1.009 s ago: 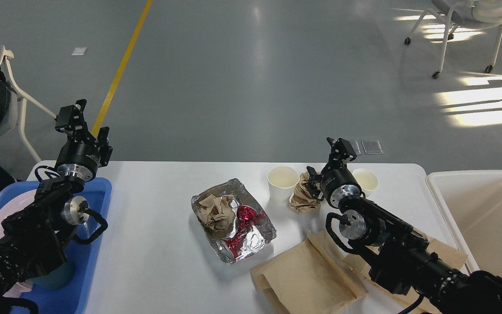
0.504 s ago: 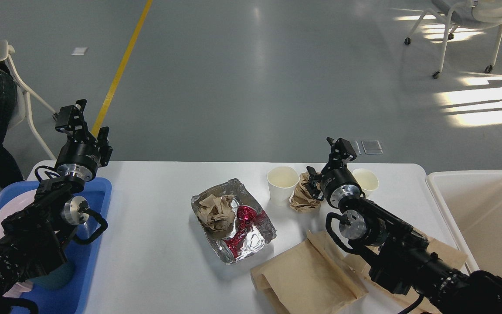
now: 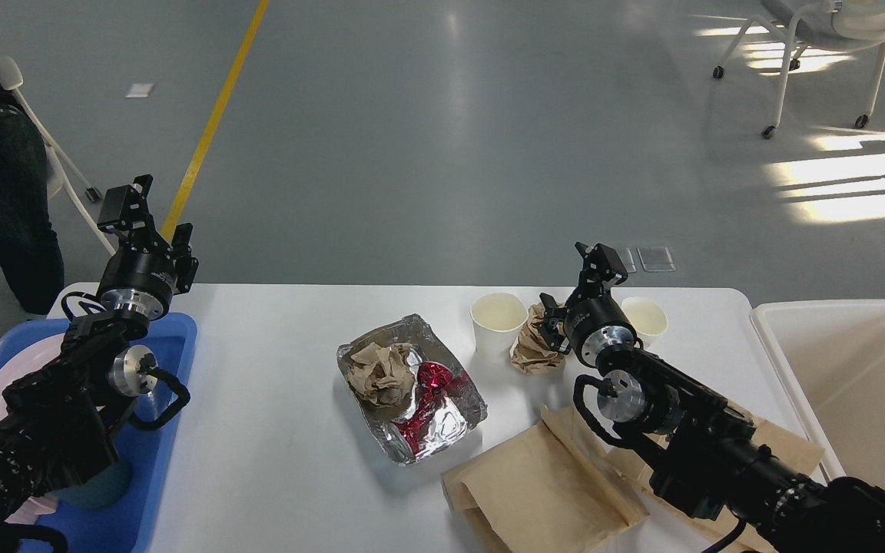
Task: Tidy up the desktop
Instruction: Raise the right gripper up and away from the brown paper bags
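Our right gripper (image 3: 577, 286) hangs over the far side of the desktop (image 3: 273, 430), between two paper cups: one (image 3: 498, 324) to its left, the other (image 3: 644, 318) half hidden behind the wrist. Its fingers stand apart, one up near the table's far edge and one low beside the crumpled brown paper wad (image 3: 532, 346); nothing sits between them. Our left gripper (image 3: 152, 216) is raised over the blue tray (image 3: 170, 430) at the table's left end, fingers also spread and empty.

Judged step: picking up the first piece of rubbish, most likely the wad, for the off-white bin (image 3: 834, 369) just off the right edge.

Notes for doing it well:
- Descend with the fingers straddling the wad. Crumpled paper yields, so close fully and take it deep rather than by a flap.
- Both cups look light and stand close by; sideways drift would tip them. Approach vertically.
- Lift clear of the cup rims before swinging right.
- The foil tray (image 3: 410, 392) with its scraps and the brown paper bags (image 3: 542, 484) under our right forearm remain.
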You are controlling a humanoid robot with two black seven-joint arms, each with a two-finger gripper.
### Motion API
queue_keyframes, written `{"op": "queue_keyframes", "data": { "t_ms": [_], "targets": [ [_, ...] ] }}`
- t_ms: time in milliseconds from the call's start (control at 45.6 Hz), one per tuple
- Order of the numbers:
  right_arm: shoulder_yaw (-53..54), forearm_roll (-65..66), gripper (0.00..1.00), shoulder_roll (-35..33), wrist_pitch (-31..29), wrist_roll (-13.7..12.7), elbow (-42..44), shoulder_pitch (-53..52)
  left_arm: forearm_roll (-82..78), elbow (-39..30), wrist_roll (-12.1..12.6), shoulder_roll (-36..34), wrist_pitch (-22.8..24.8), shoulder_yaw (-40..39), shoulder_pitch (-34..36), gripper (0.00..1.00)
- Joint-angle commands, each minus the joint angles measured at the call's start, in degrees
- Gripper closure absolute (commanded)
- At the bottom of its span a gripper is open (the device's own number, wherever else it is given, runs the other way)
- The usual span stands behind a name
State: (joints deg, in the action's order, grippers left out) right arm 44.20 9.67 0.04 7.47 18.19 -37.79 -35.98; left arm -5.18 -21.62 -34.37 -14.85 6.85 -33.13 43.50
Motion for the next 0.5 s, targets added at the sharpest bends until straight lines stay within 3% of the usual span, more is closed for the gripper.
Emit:
{"op": "queue_keyframes", "data": {
  "t_ms": [0, 483],
  "targets": [
    [-0.2, 0.0, 0.00, -0.1, -0.8, -0.3, -0.3, -0.1, 0.0, 0.0, 0.0, 0.0, 0.0, 0.0, 0.0, 0.03],
    [0.4, -0.1, 0.00, -0.9, -1.3, -0.3, -1.5, -3.6, 0.0, 0.0, 0.0, 0.0, 0.0, 0.0, 0.0, 0.03]
  ]
}}
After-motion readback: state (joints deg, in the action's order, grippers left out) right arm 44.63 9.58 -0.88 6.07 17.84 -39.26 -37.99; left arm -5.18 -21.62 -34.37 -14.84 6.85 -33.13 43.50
